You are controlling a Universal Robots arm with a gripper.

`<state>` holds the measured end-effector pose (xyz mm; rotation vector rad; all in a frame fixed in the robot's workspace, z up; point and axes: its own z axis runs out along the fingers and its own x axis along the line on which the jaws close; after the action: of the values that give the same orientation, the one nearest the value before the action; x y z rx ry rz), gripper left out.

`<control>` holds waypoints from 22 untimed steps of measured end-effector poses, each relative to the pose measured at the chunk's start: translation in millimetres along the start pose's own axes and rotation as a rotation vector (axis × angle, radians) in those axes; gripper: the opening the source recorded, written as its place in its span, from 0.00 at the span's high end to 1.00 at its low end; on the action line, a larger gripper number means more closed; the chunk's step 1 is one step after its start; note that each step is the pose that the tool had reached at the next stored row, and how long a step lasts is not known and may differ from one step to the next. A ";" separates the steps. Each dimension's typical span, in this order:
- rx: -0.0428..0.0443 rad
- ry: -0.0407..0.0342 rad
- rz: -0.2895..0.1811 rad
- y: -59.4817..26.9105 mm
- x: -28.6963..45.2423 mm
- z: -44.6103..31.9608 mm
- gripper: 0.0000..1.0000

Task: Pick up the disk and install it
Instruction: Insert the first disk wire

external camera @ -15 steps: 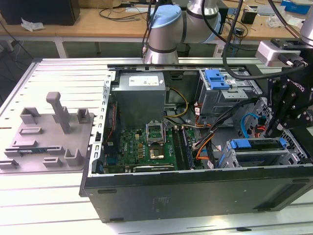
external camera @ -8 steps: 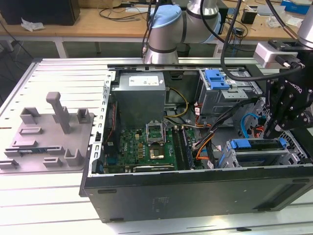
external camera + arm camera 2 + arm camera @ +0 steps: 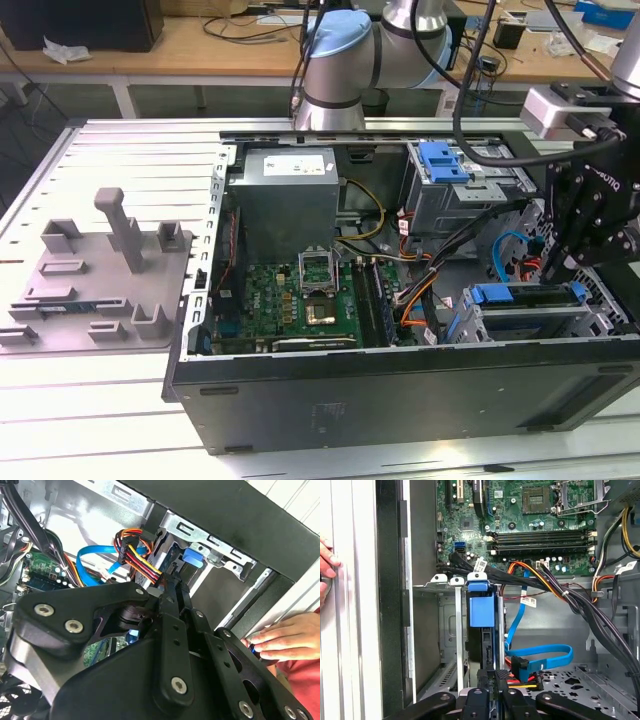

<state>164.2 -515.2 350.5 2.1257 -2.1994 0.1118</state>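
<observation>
The closed gripper is just beside the disk in the drive bay.

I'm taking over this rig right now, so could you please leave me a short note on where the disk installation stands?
The gripper is down inside the computer case, right at the disk; whether it grips cannot be told.
The disk stands edge-on in the drive bay, with its blue carrier end showing.
Done: the disk is in the bay slot.
Left: whether it is fully seated does not show, so treat the install as unconfirmed.
Mind: a person's hand is out past the case's edge beside the bay.
</observation>
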 end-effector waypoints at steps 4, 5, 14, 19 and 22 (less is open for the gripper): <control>-0.0001 -0.0005 0.000 0.0 -0.1 0.8 0.83; -0.0001 -0.0010 0.001 0.0 -0.1 1.1 0.83; -0.0007 -0.0047 0.005 -1.0 -0.2 2.3 0.83; -0.0011 -0.0048 0.010 -1.0 -0.3 2.9 0.83; -0.0013 -0.0047 0.010 -1.0 -0.3 3.0 0.83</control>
<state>165.2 -515.2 347.5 2.1163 -2.2126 0.1061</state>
